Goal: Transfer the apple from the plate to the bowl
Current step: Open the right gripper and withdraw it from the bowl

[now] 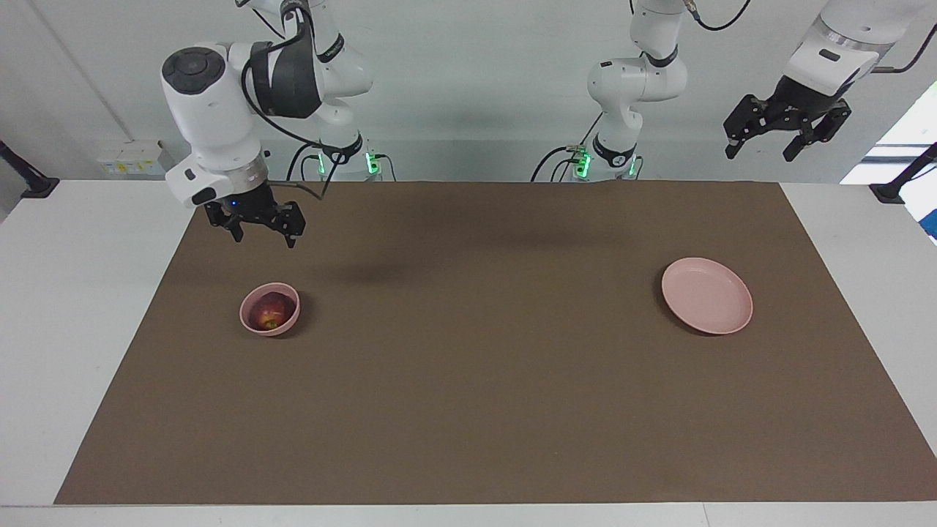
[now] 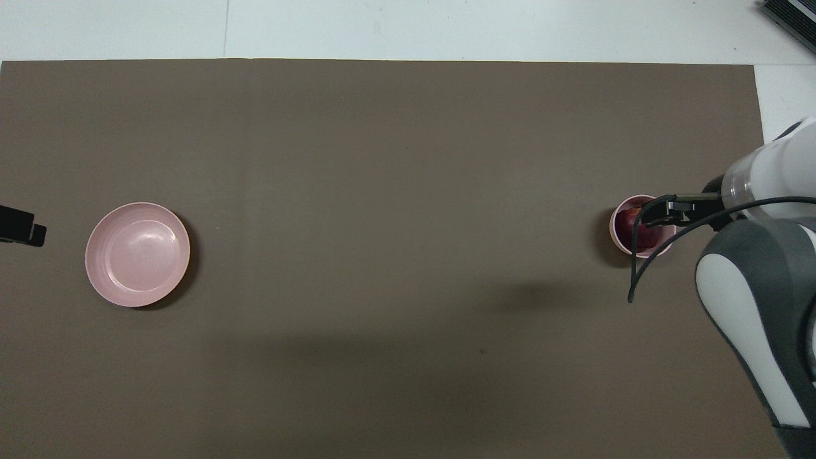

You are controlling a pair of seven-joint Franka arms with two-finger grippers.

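The dark red apple (image 1: 269, 310) (image 2: 637, 224) lies inside the small pink bowl (image 1: 252, 322) (image 2: 614, 231) toward the right arm's end of the brown mat. My right gripper (image 1: 263, 233) hangs open and empty well above the mat, raised clear of the bowl. The wide pink plate (image 1: 706, 295) (image 2: 138, 254) sits bare toward the left arm's end. High above the table's edge at that end, my left gripper (image 1: 761, 152) waits open with nothing in it; only a dark tip of it (image 2: 22, 225) shows in the overhead view.
A brown mat (image 1: 468, 380) covers most of the white table (image 1: 80, 249). A black cable (image 2: 637, 274) loops off the right arm's wrist over the bowl in the overhead view. Both arm bases (image 1: 344, 157) stand at the table's edge.
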